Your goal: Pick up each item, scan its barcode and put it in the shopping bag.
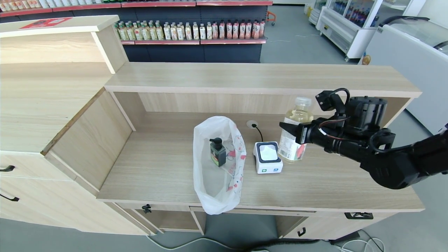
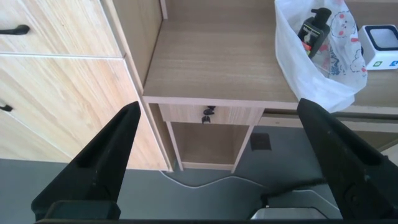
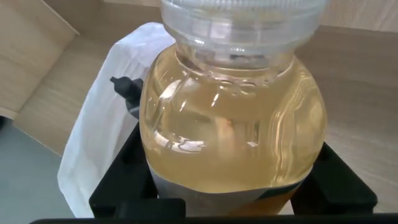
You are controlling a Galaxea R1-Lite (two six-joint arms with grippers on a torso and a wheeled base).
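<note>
Some label [image 1: 289, 149] on the bottle [image 1: 299, 115] seems hidden behind the right hand [image 1: 292, 133].

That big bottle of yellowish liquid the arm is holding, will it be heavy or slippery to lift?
Probably heavy: the bottle looks nearly full. Its smooth clear wall may slip, though the right gripper clasps it near the label. Tall, it might tip if pushed.

The right gripper [image 1: 293, 134] grips the drink bottle [image 1: 298, 117] beside the scanner [image 1: 267, 157]; a pump bottle [image 1: 217, 152] sits in the shopping bag [image 1: 214, 196].
</note>
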